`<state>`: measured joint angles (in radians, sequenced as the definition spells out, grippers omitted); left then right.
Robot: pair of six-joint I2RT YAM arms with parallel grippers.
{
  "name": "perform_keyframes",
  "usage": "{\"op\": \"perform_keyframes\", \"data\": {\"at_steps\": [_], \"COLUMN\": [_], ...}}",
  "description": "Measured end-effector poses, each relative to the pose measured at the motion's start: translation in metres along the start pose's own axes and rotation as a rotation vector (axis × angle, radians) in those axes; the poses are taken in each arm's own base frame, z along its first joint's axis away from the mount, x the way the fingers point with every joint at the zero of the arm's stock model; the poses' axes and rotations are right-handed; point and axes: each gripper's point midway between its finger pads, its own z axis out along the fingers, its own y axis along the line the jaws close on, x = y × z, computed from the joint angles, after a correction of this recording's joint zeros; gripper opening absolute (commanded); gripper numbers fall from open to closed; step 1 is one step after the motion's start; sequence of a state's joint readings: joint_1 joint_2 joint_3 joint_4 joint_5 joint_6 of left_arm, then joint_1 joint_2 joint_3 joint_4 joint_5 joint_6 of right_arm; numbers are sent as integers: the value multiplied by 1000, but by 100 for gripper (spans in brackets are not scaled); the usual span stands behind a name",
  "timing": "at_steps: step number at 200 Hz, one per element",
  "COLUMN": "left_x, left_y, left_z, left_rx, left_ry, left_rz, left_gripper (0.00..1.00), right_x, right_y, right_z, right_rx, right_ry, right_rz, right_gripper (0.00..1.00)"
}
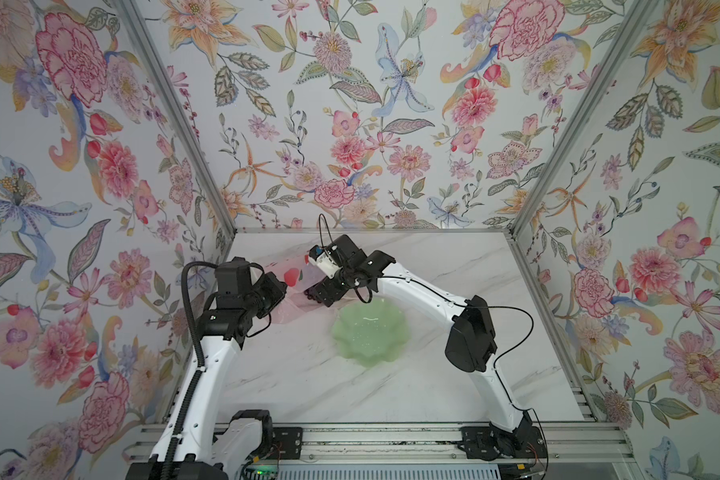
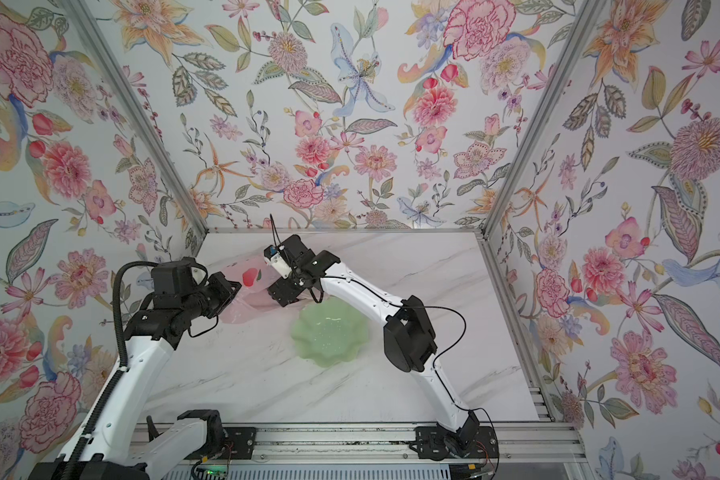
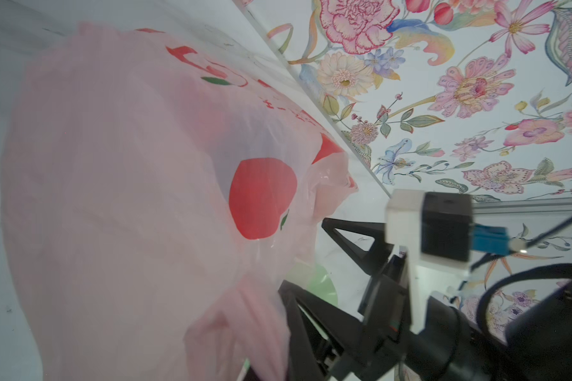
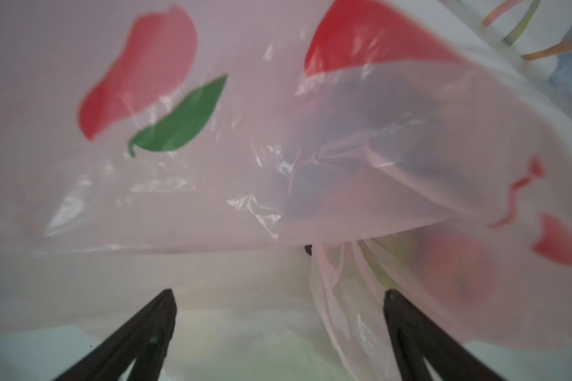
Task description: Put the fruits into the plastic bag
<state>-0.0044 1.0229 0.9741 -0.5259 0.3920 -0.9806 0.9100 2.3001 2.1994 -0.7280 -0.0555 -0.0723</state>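
The plastic bag rests on the marble surface, at 10 o'clock from the pale green scalloped dish in both top views. Blurred fruits show through its pink film. At the bag's 9 o'clock, the left gripper has its jaws pinching gathered film. At its 3 o'clock, the right gripper holds nothing, its jaws spread wide just beside the film.

The plastic bag and green dish fill the middle; the near table lies open.
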Motion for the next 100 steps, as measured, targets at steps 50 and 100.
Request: {"op": "perform_keyframes", "data": {"at_steps": [50, 100], "left_x": [5, 13], "left_y": [6, 11], "left_z": [1, -1], "left_rx": [-17, -23], "left_ry": [13, 30], "left_rz": [-6, -11], "left_gripper": [0, 0], "right_x": [20, 1], "right_y": [-25, -42], "right_z": [44, 33], "right_rx": [143, 250], "right_ry": [101, 70], "right_rz": [-96, -136], "right_gripper": [100, 83]}}
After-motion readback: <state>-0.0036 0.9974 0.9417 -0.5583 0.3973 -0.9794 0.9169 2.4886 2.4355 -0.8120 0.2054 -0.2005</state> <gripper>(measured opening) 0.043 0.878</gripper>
